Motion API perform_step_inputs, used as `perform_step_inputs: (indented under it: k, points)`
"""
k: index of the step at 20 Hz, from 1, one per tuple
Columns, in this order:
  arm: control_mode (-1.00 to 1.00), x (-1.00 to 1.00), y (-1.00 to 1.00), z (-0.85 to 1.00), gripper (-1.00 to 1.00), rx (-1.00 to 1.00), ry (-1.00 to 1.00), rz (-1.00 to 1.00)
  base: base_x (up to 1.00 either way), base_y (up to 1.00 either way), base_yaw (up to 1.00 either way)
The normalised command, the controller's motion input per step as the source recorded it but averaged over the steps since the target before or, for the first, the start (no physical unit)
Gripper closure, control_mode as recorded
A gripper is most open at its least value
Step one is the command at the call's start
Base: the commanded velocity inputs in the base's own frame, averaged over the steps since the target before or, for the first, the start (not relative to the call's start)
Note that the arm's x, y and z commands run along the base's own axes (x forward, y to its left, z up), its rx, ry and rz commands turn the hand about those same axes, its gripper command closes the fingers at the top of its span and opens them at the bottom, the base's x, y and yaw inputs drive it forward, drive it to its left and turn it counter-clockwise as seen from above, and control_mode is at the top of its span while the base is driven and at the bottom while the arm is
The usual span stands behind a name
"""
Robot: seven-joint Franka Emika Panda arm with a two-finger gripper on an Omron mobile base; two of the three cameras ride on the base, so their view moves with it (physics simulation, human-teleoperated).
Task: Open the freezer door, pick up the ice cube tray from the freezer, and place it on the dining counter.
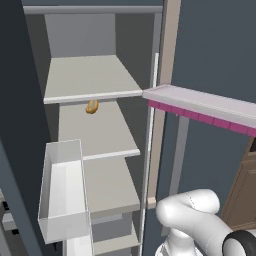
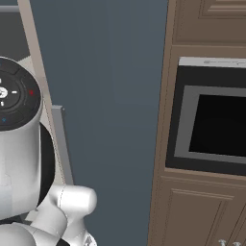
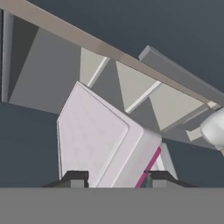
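The ice cube tray (image 1: 200, 107), pale lilac-white on top with magenta-pink sides, hangs level in the air to the right of the open freezer (image 1: 95, 77), outside its shelves. In the hand view my gripper (image 3: 118, 179) is shut on the near end of the ice cube tray (image 3: 96, 140), one fingertip on each side. The freezer door (image 1: 15, 130) stands swung open at the left, with a clear bin (image 1: 62, 190) on its inner side. The dining counter is out of view.
A small orange-brown lump (image 1: 91, 106) lies on a freezer shelf. A plain slate-blue door (image 2: 110, 96) with a grey vertical handle (image 2: 62, 144) stands shut right of the freezer. Farther right are brown cabinets (image 2: 192, 211) and a built-in oven (image 2: 216, 125).
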Motion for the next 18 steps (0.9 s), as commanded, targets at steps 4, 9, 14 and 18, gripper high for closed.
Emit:
perform_step_inputs:
  k: [4, 9, 14, 18]
  points:
    - [-1.00, 0.00, 0.00, 0.00, 1.00, 0.00, 0.00, 0.00, 0.00, 0.00, 0.00]
    - [-1.00, 0.00, 0.00, 0.00, 1.00, 0.00, 0.00, 0.00, 0.00, 0.00, 0.00]
    - [1.00, 0.00, 0.00, 0.00, 1.00, 0.00, 0.00, 0.00, -0.14, 0.00, 0.00]
    - [1.00, 0.00, 0.00, 0.00, 1.00, 0.00, 0.00, 0.00, -0.45, -0.01, 0.00]
